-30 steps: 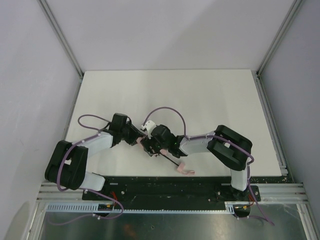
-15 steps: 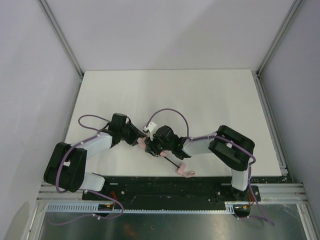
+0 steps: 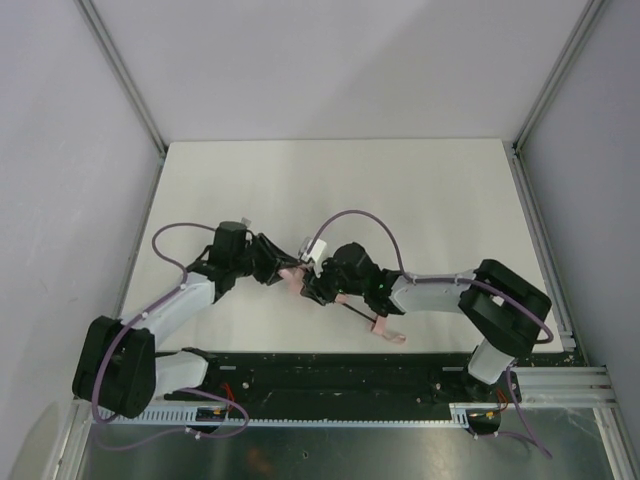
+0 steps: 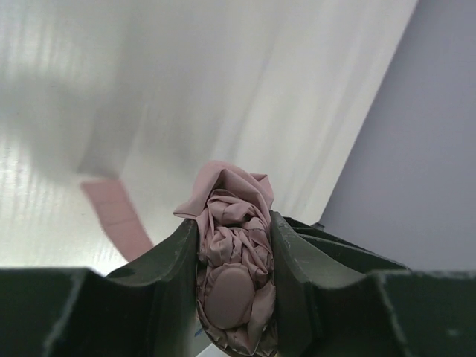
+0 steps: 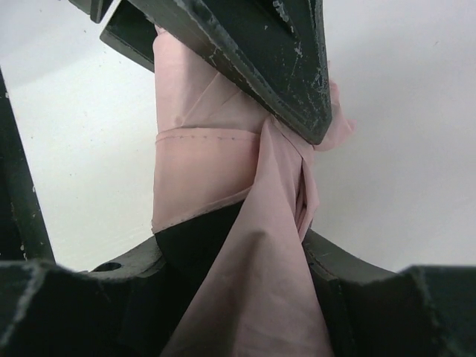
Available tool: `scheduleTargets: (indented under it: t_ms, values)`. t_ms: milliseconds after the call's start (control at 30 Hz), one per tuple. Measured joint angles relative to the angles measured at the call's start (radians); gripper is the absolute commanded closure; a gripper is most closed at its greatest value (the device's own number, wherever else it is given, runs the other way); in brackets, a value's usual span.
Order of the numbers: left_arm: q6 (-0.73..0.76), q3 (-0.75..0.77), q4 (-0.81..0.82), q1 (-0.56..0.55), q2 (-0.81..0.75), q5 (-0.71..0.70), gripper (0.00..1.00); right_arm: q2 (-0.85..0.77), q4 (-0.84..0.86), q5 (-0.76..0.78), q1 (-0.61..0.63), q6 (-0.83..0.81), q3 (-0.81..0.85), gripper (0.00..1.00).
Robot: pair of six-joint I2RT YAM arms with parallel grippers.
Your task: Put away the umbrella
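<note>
The umbrella lies low over the near middle of the white tabletop, held between the two arms. Its bunched pale pink canopy points toward the left arm, and its thin black shaft runs diagonally toward the near right. The shaft ends in the small pink handle, with the pink wrist loop lying on the tabletop just beside it, close to the near edge.

The left pincer is pinching the tip end of the folded canopy. In the left wrist view its two dark fingers press against both sides of the crumpled fabric, and the round pink end cap sits between them. A flat pink strap trails off to the left of the bundle.

The right pincer meets the canopy from the opposite side, just beside the left one. In the right wrist view the pink cloth and a patch of dark lining fill the gap between its fingers, so it is pinching the fabric. A stitched band wraps around the canopy just beyond that grip, and a scuffed dark finger of the left pincer crosses the cloth above it
</note>
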Motion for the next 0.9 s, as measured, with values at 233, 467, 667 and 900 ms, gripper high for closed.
scheduleTargets:
  t_ms: [233,467,667,900]
  values:
    - [0.024,0.043,-0.002,-0.003,-0.069,0.043,0.47,-0.108,-0.051,-0.04,-0.035,-0.061,0.0,1.0]
    - [0.128,0.057,-0.003,0.037,-0.188,0.032,0.2,-0.22,-0.213,0.014,-0.095,-0.083,-0.023,1.0]
    - [0.249,0.061,0.0,0.045,-0.331,0.046,0.13,-0.269,-0.312,0.06,-0.113,-0.111,-0.031,1.0]
    - [0.357,0.05,0.085,0.044,-0.463,0.18,0.17,-0.299,-0.343,0.056,-0.106,-0.141,-0.031,1.0]
